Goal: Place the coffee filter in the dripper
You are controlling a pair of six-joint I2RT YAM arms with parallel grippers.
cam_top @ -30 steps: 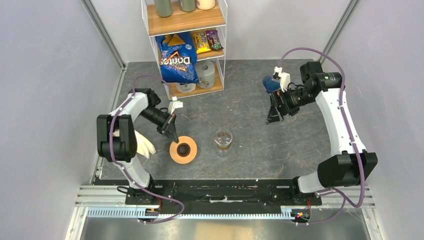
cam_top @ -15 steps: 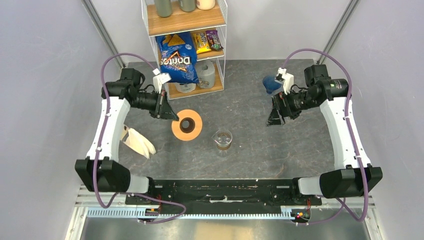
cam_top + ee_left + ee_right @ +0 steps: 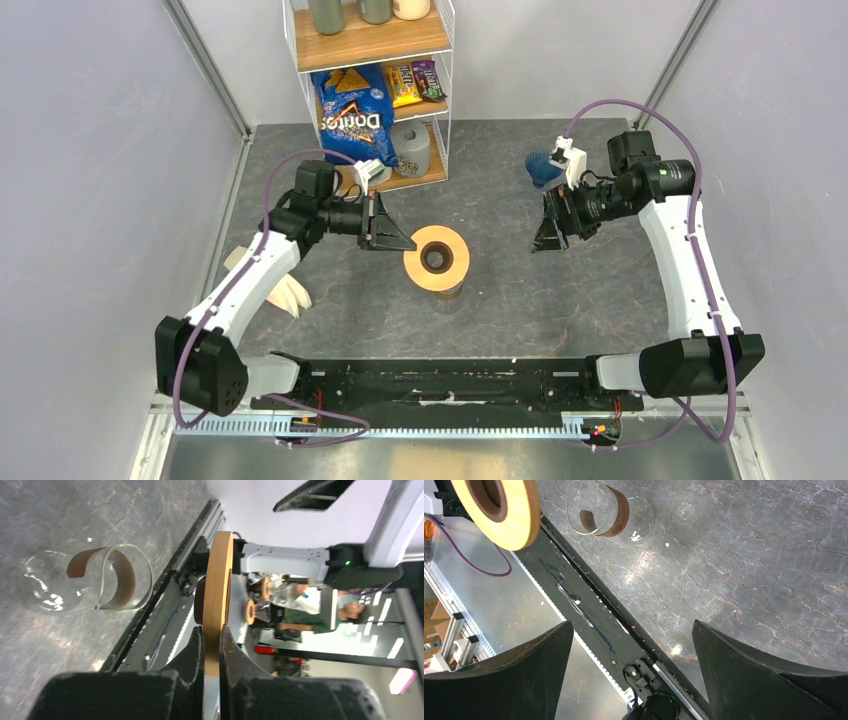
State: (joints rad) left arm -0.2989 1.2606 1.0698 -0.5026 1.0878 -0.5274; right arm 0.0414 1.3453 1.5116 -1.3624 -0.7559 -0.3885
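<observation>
1. Nearest on the left of the bench (image 3: 520, 300) lies a fanned bundle of cream filters (image 3: 284, 293), just beside the left forearm. Its long axis slants from far-left to near-right. A single coffee filter cannot be told apart from this bundle.
2. Near centre stands the glass cup (image 3: 87, 580). From above it is largely covered by the wooden ring (image 3: 436, 258).
3. The left hand (image 3: 212, 635) is clamped on that ring by its rim and carries it flat over the cup. Ring and cup do not touch.
4. The right hand (image 3: 551, 230) hangs above the right side of the bench with its jaws spread wide – nothing is between them.
5. The dripper (image 3: 541, 168) sits just beyond the right hand, toward the far right. It is well apart from the filter bundle, with the full width of the bench between them.
6. Judgement: the right arm is plainly nearer the dripper and the left arm nearer the paper – but the left hand is occupied, so the filter step is not yet begun.
7. Farthest back stands a shelf unit (image 3: 372, 45) holding a snack bag (image 3: 353, 118).
</observation>
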